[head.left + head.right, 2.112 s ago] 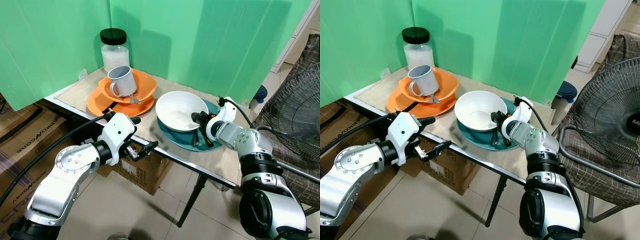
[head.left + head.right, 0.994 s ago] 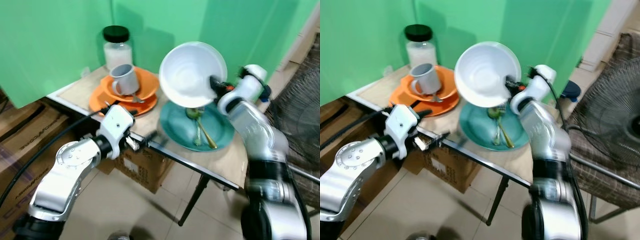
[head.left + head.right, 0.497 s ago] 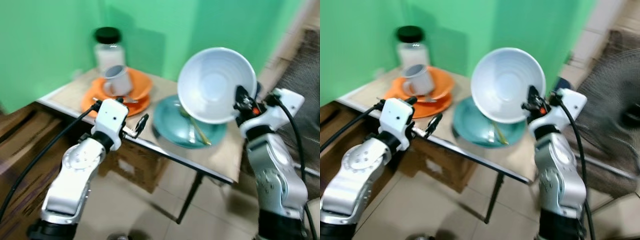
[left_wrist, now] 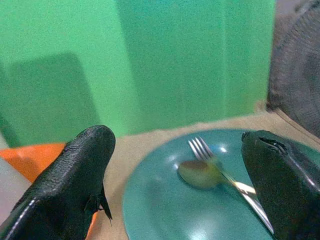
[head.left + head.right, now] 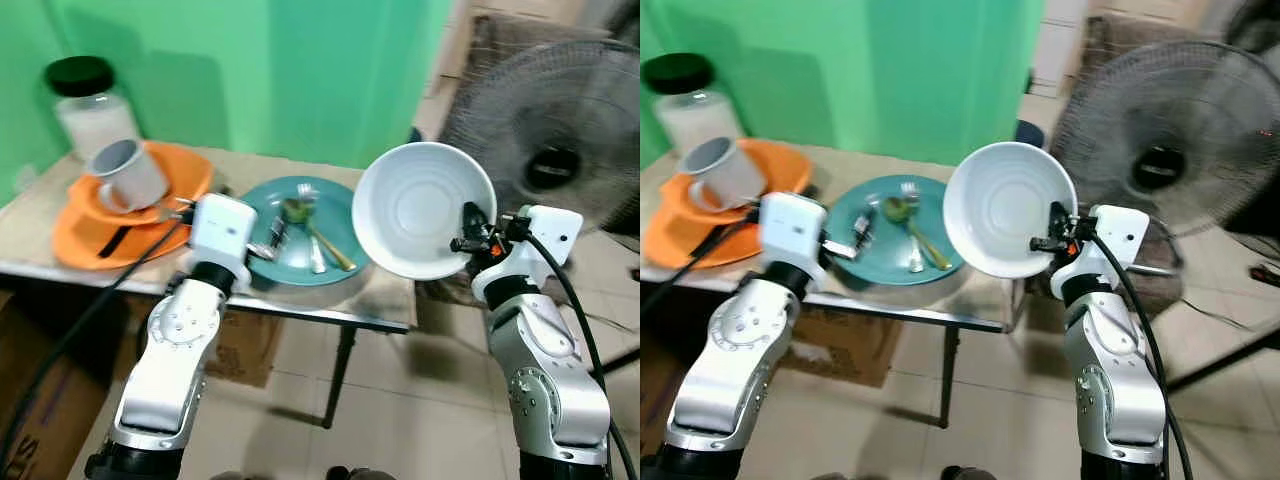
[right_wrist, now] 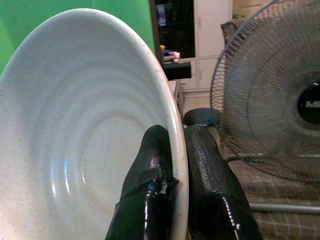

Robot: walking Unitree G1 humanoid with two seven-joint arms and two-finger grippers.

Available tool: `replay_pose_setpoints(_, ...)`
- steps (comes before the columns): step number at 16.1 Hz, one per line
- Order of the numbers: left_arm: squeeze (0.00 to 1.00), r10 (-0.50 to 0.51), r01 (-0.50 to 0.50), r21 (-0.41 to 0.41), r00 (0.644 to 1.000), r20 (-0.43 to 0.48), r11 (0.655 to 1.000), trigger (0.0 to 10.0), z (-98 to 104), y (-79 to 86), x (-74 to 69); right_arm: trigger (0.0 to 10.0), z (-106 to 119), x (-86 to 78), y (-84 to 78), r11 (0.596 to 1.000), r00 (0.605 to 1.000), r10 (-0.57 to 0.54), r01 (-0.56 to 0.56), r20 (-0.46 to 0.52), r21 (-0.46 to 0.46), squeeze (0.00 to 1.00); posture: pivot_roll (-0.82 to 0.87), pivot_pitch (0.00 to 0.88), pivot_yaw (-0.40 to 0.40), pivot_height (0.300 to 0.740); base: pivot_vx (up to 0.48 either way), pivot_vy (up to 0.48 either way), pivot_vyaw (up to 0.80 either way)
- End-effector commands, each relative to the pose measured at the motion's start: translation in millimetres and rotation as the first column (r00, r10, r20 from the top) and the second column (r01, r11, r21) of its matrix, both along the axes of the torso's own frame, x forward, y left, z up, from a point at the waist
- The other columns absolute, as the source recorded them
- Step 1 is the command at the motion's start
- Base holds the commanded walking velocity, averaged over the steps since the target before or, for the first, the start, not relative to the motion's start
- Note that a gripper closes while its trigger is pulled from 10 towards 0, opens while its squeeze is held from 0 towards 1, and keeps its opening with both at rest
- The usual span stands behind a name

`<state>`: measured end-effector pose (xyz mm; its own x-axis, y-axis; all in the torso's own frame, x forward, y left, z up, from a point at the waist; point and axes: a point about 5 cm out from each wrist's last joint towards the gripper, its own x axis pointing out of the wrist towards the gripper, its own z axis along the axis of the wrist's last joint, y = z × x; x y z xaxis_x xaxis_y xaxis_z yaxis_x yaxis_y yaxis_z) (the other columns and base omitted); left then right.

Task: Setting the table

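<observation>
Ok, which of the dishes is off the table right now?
The white bowl: the right gripper pinches its rim and holds it tilted in the air past the table's end. The teal plate and the stacked orange plates rest on the table.

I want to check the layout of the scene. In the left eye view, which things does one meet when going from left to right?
Jar → grey mug → left gripper → white bowl → right gripper → fan.

Table (image 5: 380, 305): beige top.
Teal plate (image 5: 290, 262): centre.
Orange plate (image 5: 75, 235): 9 o'clock.
Jar (image 5: 88, 105): 10 o'clock.
</observation>
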<state>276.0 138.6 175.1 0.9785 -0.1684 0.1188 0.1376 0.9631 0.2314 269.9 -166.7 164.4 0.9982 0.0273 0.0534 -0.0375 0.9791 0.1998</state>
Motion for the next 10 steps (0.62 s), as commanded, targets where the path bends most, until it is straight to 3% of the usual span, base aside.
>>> replay_pose_setpoints(1,0.00,0.070,-0.069,-0.018,0.997,0.030,0.997,10.0,-1,5.3,-1.1,10.0,8,-0.5,0.0,1.000,0.999,0.008,-0.008,0.034,0.011,0.00,0.13,0.000,-0.107,0.740,0.000,0.000,-0.80)
replay_pose_setpoints(3,0.00,0.063,-0.064,-0.021,0.997,-0.033,0.998,10.0,-7,4.5,-2.4,10.0,9,4.5,1.0,1.000,0.999,0.015,-0.016,0.034,0.005,0.00,0.13,0.000,-0.119,0.740,0.000,0.000,-0.80)
replay_pose_setpoints(5,0.00,-0.093,0.093,-0.005,0.992,-0.084,0.996,10.0,-9,-4.9,-6.4,10.0,15,7.4,-1.3,1.000,0.998,0.015,-0.014,0.056,-0.010,0.00,0.14,0.000,-0.130,0.740,0.000,0.000,-0.80)
replay_pose_setpoints(8,0.00,-0.074,0.075,0.012,0.993,-0.092,0.997,10.0,-11,2.7,1.1,10.0,18,10.2,-1.1,0.997,0.996,0.013,-0.006,0.084,-0.076,0.00,0.12,0.000,-0.110,0.740,0.000,0.000,-0.80)
replay_pose_setpoints(10,0.00,-0.076,0.080,0.040,0.992,-0.101,0.996,10.0,-11,2.3,7.5,10.0,20,9.8,-6.2,0.984,0.987,-0.081,0.101,0.136,-0.146,0.00,0.11,0.000,-0.096,0.740,0.000,0.000,-0.80)
